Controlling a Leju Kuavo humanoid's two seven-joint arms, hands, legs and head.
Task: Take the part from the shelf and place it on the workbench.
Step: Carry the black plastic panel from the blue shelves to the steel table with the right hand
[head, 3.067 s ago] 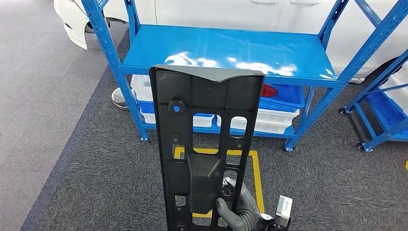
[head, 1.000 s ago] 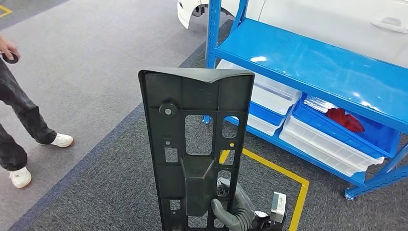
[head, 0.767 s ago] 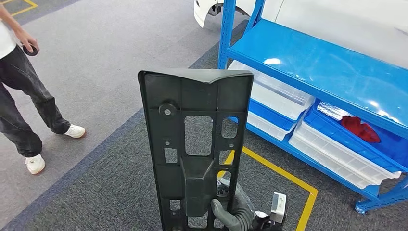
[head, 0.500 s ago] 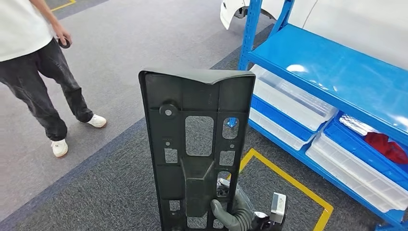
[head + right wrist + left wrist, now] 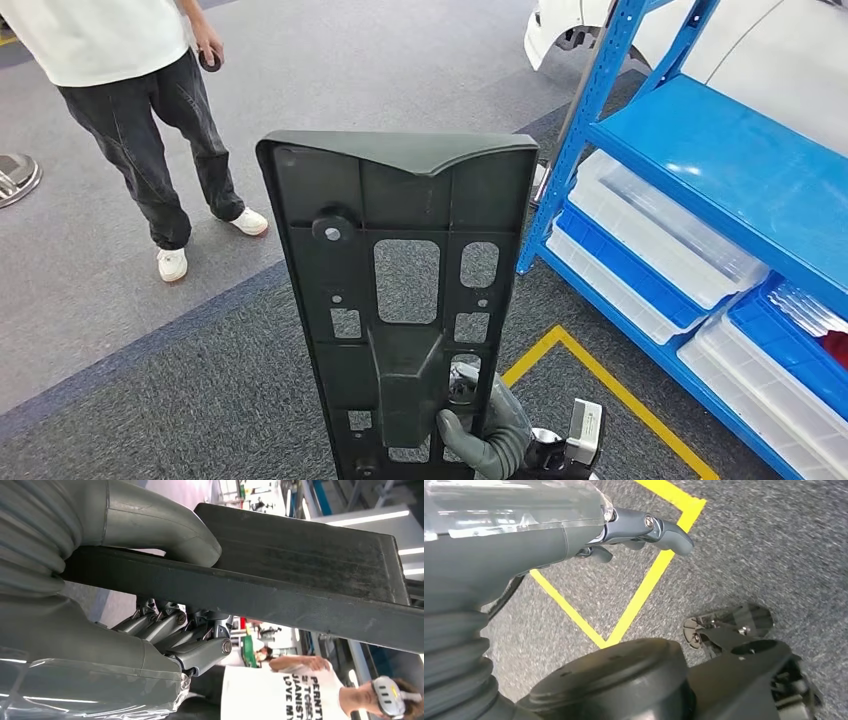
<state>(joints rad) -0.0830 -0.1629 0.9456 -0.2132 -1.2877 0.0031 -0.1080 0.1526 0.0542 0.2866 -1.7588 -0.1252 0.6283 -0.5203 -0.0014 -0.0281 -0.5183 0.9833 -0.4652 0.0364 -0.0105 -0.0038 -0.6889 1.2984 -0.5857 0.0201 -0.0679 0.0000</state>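
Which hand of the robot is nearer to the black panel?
Right. The right hand grips the black panel at its lower end; the left hand hangs over the carpet, holding nothing.

One part [image 5: 400, 300], two hands [image 5: 490, 440] [image 5: 644, 530], one person [image 5: 130, 90], one blue shelf [image 5: 740, 170], several bins [image 5: 660, 230].
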